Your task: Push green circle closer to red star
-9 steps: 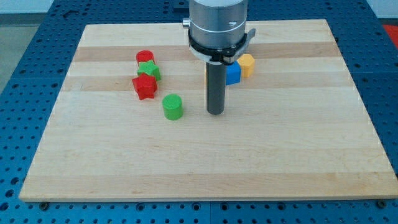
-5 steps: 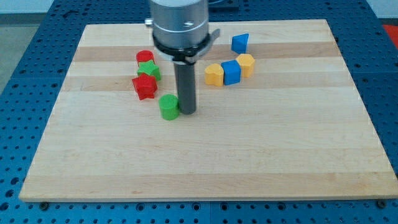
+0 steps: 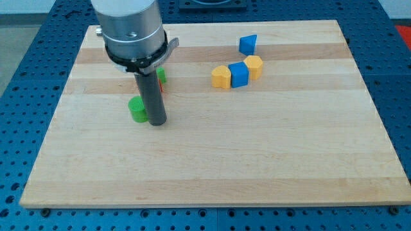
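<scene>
My tip (image 3: 157,122) now touches the green circle (image 3: 137,108) from its 4 o'clock, both shifted toward 9 o'clock; red star hidden behind the rod. No end effector jaws exist.

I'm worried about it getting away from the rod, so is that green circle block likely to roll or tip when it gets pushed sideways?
The green circle stands on its flat end, so it probably slides, not rolls. It looks squat, so tipping seems unlikely. Its round side may let it slip off my tip, which sits against its right.
</scene>
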`<move>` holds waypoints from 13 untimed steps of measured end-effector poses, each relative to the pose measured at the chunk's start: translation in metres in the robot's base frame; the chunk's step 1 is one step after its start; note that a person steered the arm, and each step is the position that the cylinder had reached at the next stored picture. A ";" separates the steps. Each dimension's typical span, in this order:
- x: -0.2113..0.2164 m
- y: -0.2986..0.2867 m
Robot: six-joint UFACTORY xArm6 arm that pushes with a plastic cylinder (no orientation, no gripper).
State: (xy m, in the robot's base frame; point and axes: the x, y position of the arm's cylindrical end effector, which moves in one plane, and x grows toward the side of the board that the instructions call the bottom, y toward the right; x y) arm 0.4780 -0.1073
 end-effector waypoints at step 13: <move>0.015 -0.017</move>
State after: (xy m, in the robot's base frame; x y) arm 0.4931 -0.1242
